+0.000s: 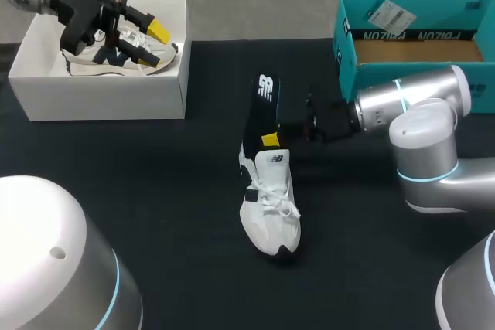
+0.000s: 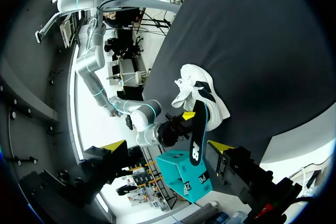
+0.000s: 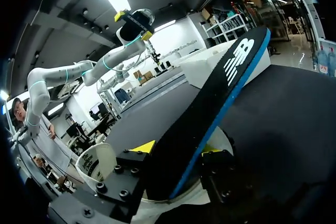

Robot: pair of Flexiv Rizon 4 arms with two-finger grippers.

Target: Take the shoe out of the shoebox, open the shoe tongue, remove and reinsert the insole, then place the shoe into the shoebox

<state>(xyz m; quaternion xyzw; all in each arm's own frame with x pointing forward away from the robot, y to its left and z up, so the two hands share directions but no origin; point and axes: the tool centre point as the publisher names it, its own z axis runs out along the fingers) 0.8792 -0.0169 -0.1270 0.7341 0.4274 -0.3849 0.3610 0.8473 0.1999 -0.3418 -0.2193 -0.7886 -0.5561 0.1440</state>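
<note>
White sneaker (image 1: 271, 206) is out on the table. At the sneaker's heel, right gripper (image 1: 272, 138) pinches the black insole (image 1: 263, 110), which is half out. Left gripper (image 1: 153, 42) is spread, well left of the sneaker, over the white shoebox (image 1: 100, 102). Probably remaining: seat the insole, box the sneaker.

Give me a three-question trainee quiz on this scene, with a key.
1. Fill in: the left gripper hovers open over a box with a second shoe in it. The box's colour is ____.
2. Which gripper is shut on the insole? A) left gripper B) right gripper
3. True or false: the white shoe lies inside the teal box.

Key: 1 white; 2 B; 3 false, it lies on the table.
</note>
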